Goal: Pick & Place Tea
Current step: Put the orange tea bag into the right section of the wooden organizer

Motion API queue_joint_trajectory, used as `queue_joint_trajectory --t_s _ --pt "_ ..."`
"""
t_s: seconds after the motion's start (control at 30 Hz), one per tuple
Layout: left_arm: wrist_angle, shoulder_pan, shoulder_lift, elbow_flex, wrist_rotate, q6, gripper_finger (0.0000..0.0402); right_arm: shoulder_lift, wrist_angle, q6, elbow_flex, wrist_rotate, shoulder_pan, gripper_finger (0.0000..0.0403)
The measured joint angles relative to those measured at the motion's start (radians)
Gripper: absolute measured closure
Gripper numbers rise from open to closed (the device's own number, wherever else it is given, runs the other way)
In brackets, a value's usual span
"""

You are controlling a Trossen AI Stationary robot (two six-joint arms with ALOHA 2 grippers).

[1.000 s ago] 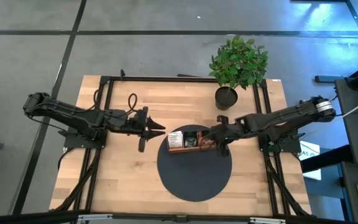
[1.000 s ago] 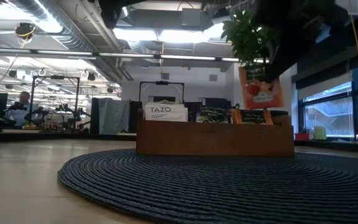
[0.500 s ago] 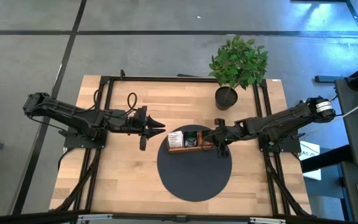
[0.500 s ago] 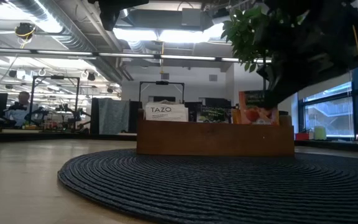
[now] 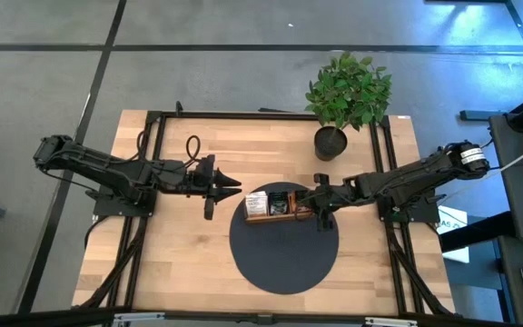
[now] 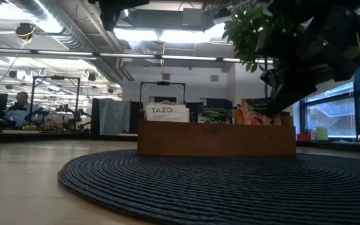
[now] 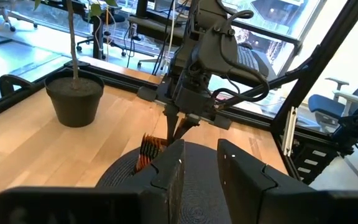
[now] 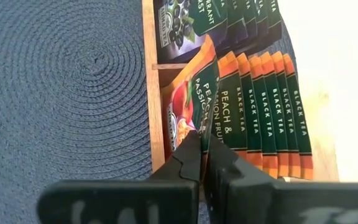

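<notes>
**Peach sachet lowered into the tray's end compartment**

The peach-and-passionfruit sachet (image 8: 191,106) now sits at the front of a row of orange-edged black tea sachets (image 8: 266,112), low of centre in the right wrist view, inside the end compartment of the wooden tray (image 5: 278,205). A second earlier, in the low view, it hung well above the tray's rim at the right of the frame; half a second ago it was halfway down; now only about its upper half (image 6: 253,111) shows above the wooden wall. So the sachet has gone down into its slot among the others.

The right gripper (image 8: 202,146) has its fingers pressed together on the sachet's edge, with no gap visible between them, so it has not let go. In the high view it sits right of centre, at the tray's right end (image 5: 319,205), over the round dark mat (image 5: 284,259).

By my judgement the placing is nearly finished: what remains is to part the fingers and lift away without dragging the sachet back out.

The left gripper (image 5: 221,187), fingers apart and holding nothing, waits left of centre in the high view, beside the mat. A potted plant (image 5: 345,95) stands at the upper right.
</notes>
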Motion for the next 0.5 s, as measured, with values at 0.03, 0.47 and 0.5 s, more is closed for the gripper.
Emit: queue_joint_trajectory --t_s 0.03,0.47,0.5 --pt "0.0 0.0 0.0 0.0 0.0 0.0 0.0311 0.0 -0.001 0.0 0.0 0.0 0.0 0.0398" --pt "-0.001 0.0 0.0 0.0 0.0 0.0 0.031 0.016 -0.002 0.006 0.0 0.001 0.0 0.0395" --pt "-0.002 0.0 0.0 0.0 0.0 0.0 0.031 0.027 0.002 0.007 0.0 0.001 0.0 0.0397"
